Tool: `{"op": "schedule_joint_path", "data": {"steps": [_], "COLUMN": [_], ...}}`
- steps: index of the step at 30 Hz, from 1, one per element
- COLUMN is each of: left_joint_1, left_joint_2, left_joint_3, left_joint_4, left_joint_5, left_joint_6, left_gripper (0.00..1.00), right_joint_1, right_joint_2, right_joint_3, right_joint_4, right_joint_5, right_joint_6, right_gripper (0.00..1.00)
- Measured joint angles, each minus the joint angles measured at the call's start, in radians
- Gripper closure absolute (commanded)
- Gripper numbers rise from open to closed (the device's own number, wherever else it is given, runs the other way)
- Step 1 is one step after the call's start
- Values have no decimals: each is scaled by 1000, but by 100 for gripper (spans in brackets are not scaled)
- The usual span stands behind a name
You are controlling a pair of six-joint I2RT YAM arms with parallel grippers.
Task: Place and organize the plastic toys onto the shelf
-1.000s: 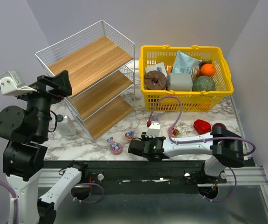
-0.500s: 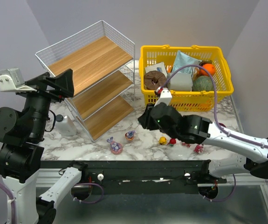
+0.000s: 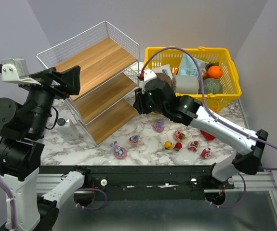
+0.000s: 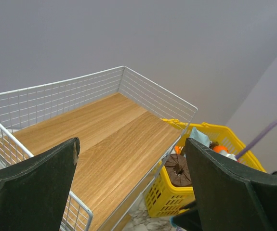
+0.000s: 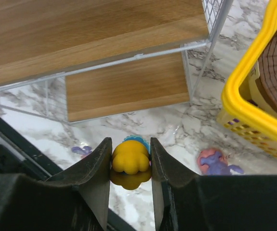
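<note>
My right gripper [image 3: 139, 102] hangs in front of the shelf [image 3: 95, 62], near its middle and lower tiers. In the right wrist view it [image 5: 130, 159] is shut on a yellow duck-like toy [image 5: 131, 156] above the marble table. My left gripper [image 3: 63, 79] is open and empty, held high beside the shelf's top board [image 4: 104, 134]. Several toys lie on the table: purple/pink ones [image 3: 119, 151] [image 3: 135, 139] [image 3: 158, 126], a pink one [image 3: 179, 135], a small yellow one [image 3: 168, 144], a small red one [image 3: 178, 146] and two pink ones at the right [image 3: 194, 146] [image 3: 205, 153].
A yellow basket [image 3: 196, 102] with groceries stands right of the shelf, close behind my right arm. A red pepper [image 3: 208, 134] is partly hidden under that arm. A small white bottle [image 3: 67, 129] stands left of the shelf's foot.
My right arm has swung up from low over the table to the shelf front with the yellow toy in its grip, uncovering the toys at the right. My left gripper has shifted slightly.
</note>
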Motion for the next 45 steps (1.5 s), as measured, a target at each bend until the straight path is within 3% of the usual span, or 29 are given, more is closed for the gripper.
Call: {"op": "schedule_joint_path", "data": {"steps": [7, 20, 40, 45], "left_joint_1": [0, 0, 0, 0], "left_joint_2": [1, 5, 5, 4], "left_joint_3": [3, 18, 18, 16], "left_joint_4": [-8, -18, -27, -32], "left_joint_5": [-2, -23, -50, -56], "left_joint_6": [0, 15, 60, 69], "left_gripper": [1, 1, 1, 1], "right_joint_1": [-66, -79, -86, -86], "right_joint_2": [145, 192, 273, 286], "right_joint_3": [70, 90, 105, 114], "right_joint_4": [75, 241, 360, 376], "right_joint_5": [-47, -59, -57, -55], "right_joint_6": [-111, -158, -188, -192], "right_gripper": [99, 99, 99, 94]}}
